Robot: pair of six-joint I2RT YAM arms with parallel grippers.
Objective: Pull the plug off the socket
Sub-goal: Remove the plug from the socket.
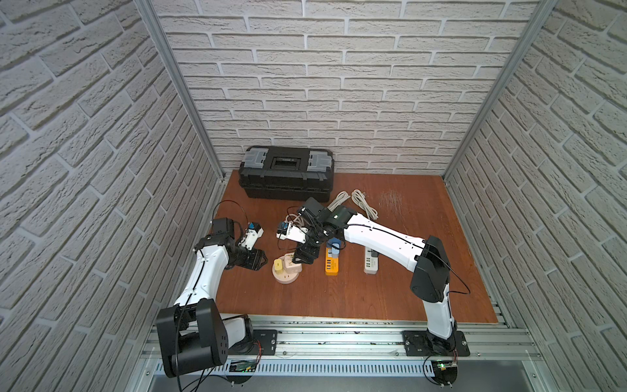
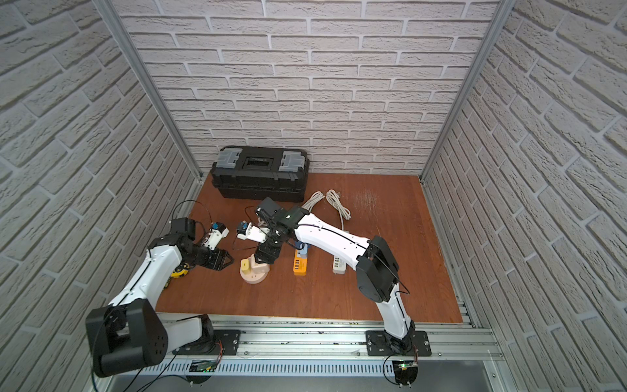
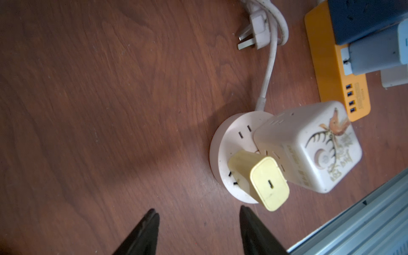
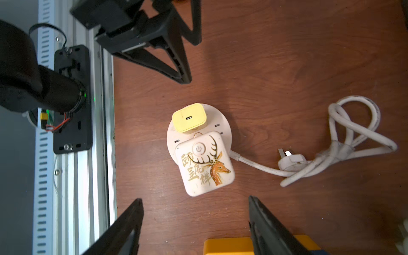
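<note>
A round pale pink socket [image 1: 284, 279] [image 2: 252, 279] [image 3: 229, 136] [image 4: 220, 118] lies on the wooden table. A yellow plug [image 1: 278, 263] [image 2: 245, 264] [image 3: 265, 183] [image 4: 189, 118] stands in it. Beside the plug sits a white cube adapter [image 1: 292, 268] [image 3: 309, 145] [image 4: 205, 163] with a deer picture. My left gripper [image 1: 263, 263] [image 2: 230, 261] [image 3: 198, 210] [image 4: 191, 61] is open, to the left of the socket and apart from it. My right gripper [image 1: 302, 259] [image 2: 263, 259] [image 4: 195, 198] hangs open just above the cube adapter, holding nothing.
The socket's white cord and loose plug [image 4: 289, 161] trail behind it. An orange power strip [image 1: 331, 264] [image 3: 331, 72] with a blue adapter lies to the right, then a white strip [image 1: 370, 263]. A black toolbox [image 1: 286, 173] stands at the back. The metal rail [image 1: 339, 332] runs along the front.
</note>
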